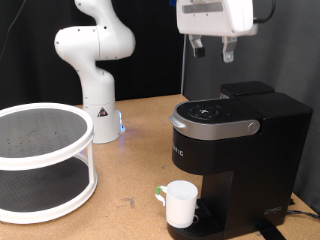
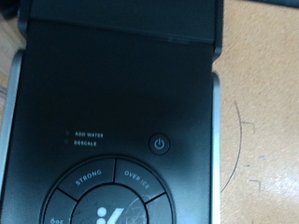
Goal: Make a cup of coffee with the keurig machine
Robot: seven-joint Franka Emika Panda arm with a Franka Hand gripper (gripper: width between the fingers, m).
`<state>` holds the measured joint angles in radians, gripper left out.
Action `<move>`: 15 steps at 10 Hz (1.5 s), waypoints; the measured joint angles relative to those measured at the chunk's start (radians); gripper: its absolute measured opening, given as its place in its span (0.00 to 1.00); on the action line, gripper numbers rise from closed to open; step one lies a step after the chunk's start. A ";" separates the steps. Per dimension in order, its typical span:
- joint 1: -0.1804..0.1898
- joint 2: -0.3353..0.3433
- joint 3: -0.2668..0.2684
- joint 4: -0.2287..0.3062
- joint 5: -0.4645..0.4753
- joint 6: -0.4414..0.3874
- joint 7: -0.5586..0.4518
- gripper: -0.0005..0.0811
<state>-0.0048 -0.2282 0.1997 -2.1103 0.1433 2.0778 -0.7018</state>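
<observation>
The black keurig machine stands at the exterior view's right, its head down and its grey-silver handle band facing front. The white cup with a greenish handle sits on the machine's drip tray under the spout. My gripper hangs in the air well above the machine's top, its two dark fingers apart with nothing between them. The wrist view looks straight down on the keurig machine, showing its power button and the ring of brew buttons. No fingers show in the wrist view.
A white two-tier round rack stands at the exterior view's left. The white robot base rises behind it at the back of the wooden table. A black curtain closes the back.
</observation>
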 joint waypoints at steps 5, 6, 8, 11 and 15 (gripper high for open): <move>0.000 0.066 0.000 -0.044 -0.031 0.134 0.022 0.84; 0.000 0.073 0.000 -0.055 -0.030 0.149 0.022 0.67; 0.001 0.076 0.000 -0.083 -0.030 0.172 0.018 0.50; 0.001 0.077 0.000 -0.117 -0.030 0.183 0.016 0.26; 0.001 0.095 0.000 -0.146 -0.034 0.239 0.023 0.01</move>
<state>-0.0034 -0.1335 0.2002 -2.2560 0.1097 2.3164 -0.6787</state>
